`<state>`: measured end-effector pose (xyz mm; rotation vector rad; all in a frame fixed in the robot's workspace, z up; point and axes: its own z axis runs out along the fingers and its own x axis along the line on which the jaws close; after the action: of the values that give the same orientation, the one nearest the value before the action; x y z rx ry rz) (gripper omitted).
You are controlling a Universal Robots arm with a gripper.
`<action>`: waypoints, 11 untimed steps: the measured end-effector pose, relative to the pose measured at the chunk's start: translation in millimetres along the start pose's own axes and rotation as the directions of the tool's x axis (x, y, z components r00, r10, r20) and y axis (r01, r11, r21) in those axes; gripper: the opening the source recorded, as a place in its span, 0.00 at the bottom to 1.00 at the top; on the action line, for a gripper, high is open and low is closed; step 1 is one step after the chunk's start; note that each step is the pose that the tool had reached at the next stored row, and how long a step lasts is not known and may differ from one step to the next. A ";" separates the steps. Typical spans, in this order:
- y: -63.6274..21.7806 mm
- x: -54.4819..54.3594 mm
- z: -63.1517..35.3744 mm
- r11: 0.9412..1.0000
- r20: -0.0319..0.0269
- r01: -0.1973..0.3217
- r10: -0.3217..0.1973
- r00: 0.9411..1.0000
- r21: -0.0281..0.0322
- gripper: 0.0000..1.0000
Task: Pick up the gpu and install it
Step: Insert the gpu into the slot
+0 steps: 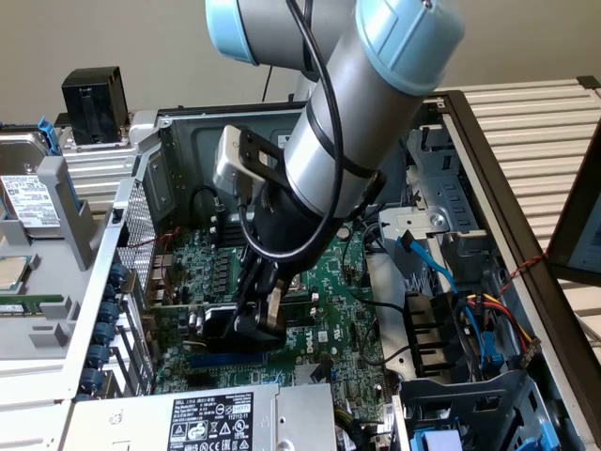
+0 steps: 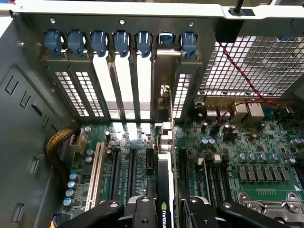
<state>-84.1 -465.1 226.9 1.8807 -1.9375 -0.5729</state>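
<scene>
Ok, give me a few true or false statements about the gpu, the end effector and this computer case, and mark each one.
1. The end effector is closed on the gpu. True.
2. The gpu lies flat outside the computer case. False: it stands on edge inside the case, over the expansion slots of the motherboard.
3. A row of blue clips sits above the rear slot openings. True.
4. The side panel is on, hiding the motherboard. False: the case is open and the motherboard is in plain view.
</scene>
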 end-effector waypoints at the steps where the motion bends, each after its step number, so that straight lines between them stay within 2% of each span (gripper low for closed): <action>1: 0.0 0.0 0.3 1.000 0.000 0.000 0.000 1.000 0.000 0.27; 6: -0.3 -0.1 1.1 1.000 -0.003 -0.002 0.002 1.000 0.000 0.27; 11: -0.5 -0.1 1.4 1.000 -0.002 -0.002 0.002 1.000 0.000 0.27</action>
<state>-84.4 -464.9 225.4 1.8790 -1.9373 -0.5697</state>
